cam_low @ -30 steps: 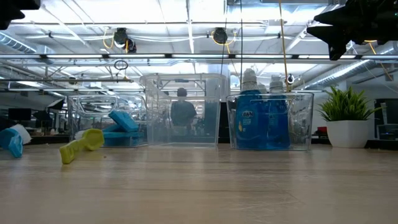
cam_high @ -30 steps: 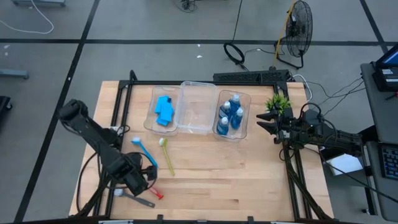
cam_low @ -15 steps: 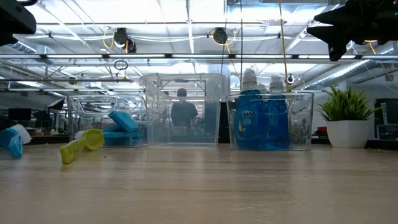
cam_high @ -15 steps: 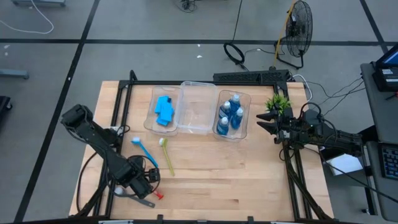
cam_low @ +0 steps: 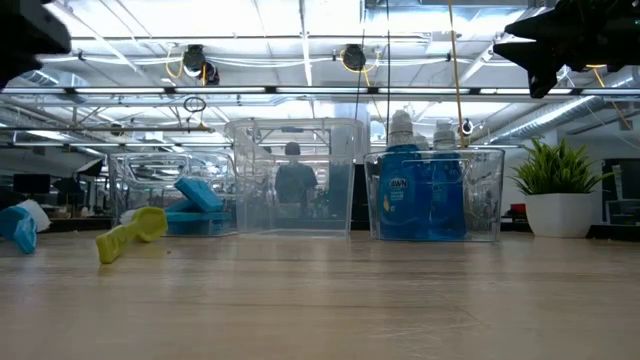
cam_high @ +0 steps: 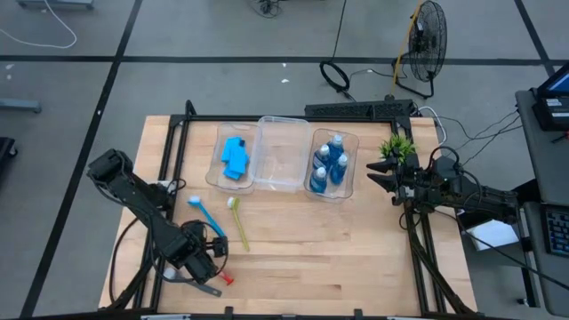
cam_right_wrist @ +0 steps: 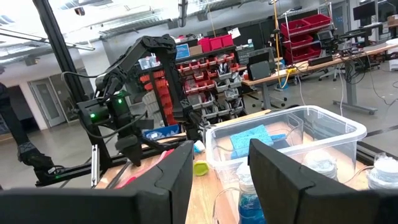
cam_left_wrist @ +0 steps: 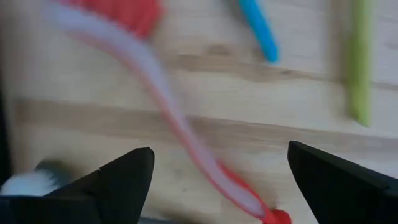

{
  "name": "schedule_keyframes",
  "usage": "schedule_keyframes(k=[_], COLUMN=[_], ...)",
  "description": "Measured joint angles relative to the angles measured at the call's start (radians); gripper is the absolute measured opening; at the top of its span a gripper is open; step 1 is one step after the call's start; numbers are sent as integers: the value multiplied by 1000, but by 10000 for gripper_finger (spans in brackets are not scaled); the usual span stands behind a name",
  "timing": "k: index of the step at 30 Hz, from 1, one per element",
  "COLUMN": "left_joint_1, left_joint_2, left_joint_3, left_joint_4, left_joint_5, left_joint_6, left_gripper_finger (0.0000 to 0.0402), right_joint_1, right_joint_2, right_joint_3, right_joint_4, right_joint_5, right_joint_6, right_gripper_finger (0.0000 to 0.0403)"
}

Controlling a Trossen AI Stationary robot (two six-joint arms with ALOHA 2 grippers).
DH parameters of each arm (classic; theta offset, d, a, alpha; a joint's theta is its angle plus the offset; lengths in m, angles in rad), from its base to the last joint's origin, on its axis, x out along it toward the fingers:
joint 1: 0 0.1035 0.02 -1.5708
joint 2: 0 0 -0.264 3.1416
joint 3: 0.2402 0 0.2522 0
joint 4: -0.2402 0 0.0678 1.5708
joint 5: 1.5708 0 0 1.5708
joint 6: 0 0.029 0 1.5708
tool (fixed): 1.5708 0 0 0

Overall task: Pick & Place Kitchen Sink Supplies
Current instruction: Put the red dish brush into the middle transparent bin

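High view: four bottles (cam_high: 330,165), three bins (cam_high: 353,169).

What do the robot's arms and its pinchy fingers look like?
Both arms are dark, nearly black, built from chunky jointed links with black cables looping along them. The left gripper and right gripper each end in two dark fingers that taper to wedge-shaped tips. In the right wrist view, small green lights glow on the left arm's wrist.

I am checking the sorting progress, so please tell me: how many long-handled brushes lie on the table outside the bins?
3 clearly: the blue brush and yellow-green brush side by side before the sponge bin, and the red brush under the left gripper. A grey-black one may be hidden beneath that arm.
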Motion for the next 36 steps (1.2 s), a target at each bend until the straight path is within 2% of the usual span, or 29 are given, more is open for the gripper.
schedule_keyframes(k=[5, 12, 18, 36], left_joint_1=[-25, -19, -10, -10], left_joint_2=[-1, -1, -4, -3], left_joint_3=[-47, -188, -280, -309], left_joint_4=[32, 285, 400, 389], left_joint_5=[88, 60, 69, 79], left_joint_6=[-65, -72, -76, -64], left_gripper_finger=[372, 383, 377, 362], right_joint_1=[0, 0, 0, 0], right_joint_2=[0, 0, 0, 0], right_joint_3=[0, 0, 0, 0], right_joint_4=[0, 0, 0, 0], right_joint_5=[0, 0, 0, 0], right_joint_6=[-2, 0, 1, 8], right_gripper_finger=[141, 141, 141, 141])
